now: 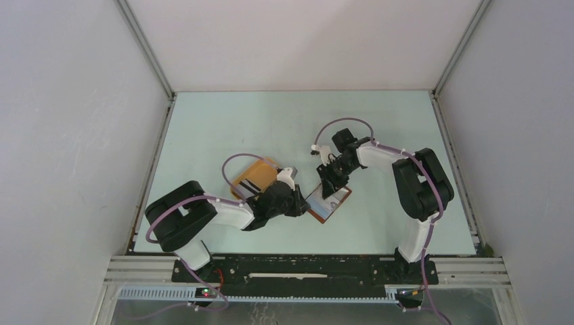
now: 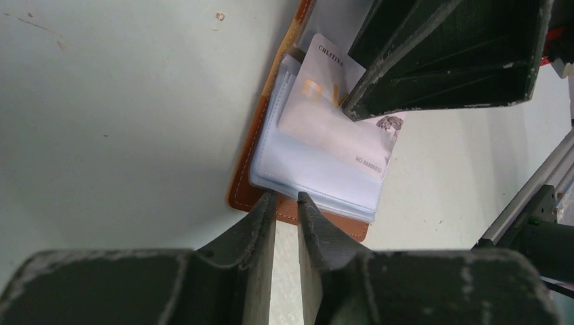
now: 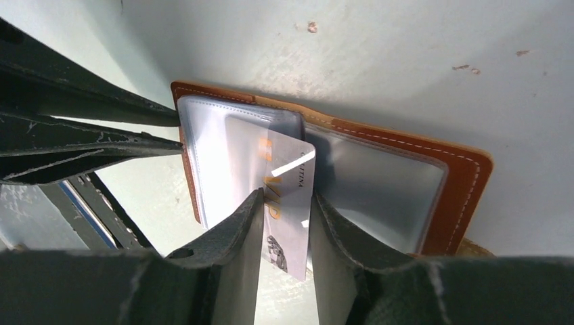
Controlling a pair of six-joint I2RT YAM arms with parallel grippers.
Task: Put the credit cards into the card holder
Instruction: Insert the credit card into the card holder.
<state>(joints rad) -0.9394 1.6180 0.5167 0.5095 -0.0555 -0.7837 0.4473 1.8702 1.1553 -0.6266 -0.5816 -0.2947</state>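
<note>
Step in hand: one pale card [image 2: 332,125] is being seated in a clear sleeve [image 3: 216,142] of the open card holder [image 3: 467,183]; it is judged about half inserted.
Card: one end is tucked under the sleeve, while the other juts past the holder's edge over the desk [image 1: 271,128].
Card holder: laid open and flat on the desk between the two tools, near the orange tray [image 1: 260,166].
Right tool [image 3: 286,198]: jaws parted, straddling the jutting end; the card is not pinched, though in the left wrist view one fingertip appears to rest on its face.
Left tool [image 2: 285,201]: jaws nearly together, tips at the holder's brown border; whether the border is nipped cannot be told.
Other cards [image 1: 249,184]: seen lying in the tray, not yet moved.
Next move: the jutting end is to be pushed along the sleeve until fully seated, with the push kept in line with the pocket. The holder should be pinned so that it is not slid across the desk.
</note>
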